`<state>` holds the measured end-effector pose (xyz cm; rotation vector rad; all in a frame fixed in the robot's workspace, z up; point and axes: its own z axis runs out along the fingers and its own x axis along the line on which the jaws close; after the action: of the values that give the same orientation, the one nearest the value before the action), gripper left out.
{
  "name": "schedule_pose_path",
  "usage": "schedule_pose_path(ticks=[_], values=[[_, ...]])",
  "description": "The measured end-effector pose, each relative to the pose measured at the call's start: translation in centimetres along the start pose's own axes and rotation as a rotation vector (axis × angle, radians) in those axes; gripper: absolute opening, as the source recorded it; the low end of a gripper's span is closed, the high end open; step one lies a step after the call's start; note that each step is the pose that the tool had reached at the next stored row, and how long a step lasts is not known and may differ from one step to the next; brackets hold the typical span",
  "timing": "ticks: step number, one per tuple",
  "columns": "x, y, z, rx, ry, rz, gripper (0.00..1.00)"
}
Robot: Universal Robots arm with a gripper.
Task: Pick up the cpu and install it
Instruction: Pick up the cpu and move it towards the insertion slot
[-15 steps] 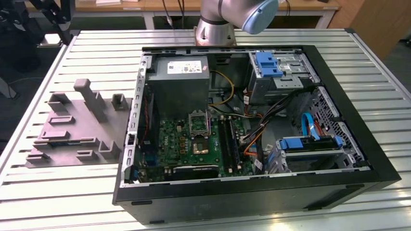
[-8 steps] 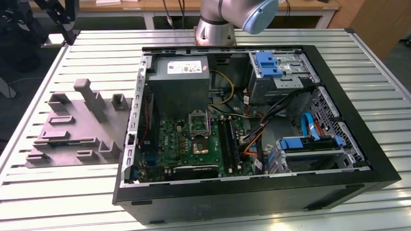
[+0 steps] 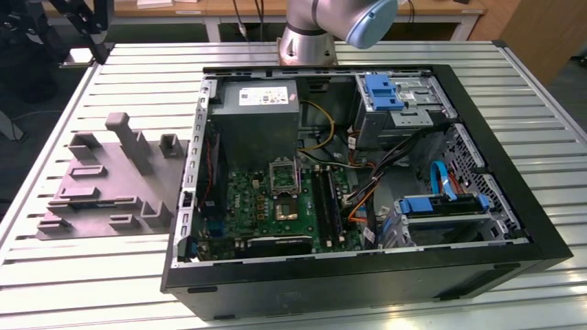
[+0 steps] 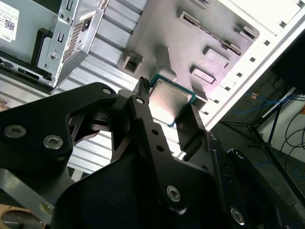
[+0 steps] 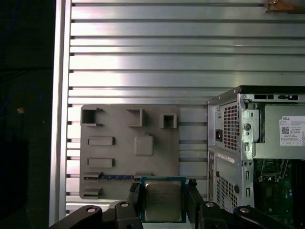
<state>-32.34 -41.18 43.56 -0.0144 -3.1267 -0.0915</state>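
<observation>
The cpu (image 5: 163, 200) is a small square chip with a silver-grey metal top and a green rim. My gripper (image 5: 163, 204) is shut on it, with a black finger against each of two opposite edges. The second wrist view shows the cpu (image 4: 169, 101) tilted between the fingers (image 4: 144, 112), held in the air by the gripper (image 4: 169, 113) above the grey moulded tray (image 4: 190, 43). In the exterior view the metal-framed socket (image 3: 284, 176) sits on the green board (image 3: 266, 206) inside the open computer case (image 3: 367, 278).
The grey tray (image 3: 101, 179) with upright posts lies on the slatted metal table (image 3: 513, 75) at the exterior view's left of the case. A grey power-supply box (image 3: 261, 117), drive cages, blue brackets and cables fill the case. The arm's base (image 3: 310, 38) stands behind the case.
</observation>
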Motion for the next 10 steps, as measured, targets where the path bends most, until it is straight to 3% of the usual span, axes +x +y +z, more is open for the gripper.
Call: schedule_pose_path(ticks=[10], values=[[-0.21,0.0,-0.01,0.0001,0.0001,0.0,0.47]])
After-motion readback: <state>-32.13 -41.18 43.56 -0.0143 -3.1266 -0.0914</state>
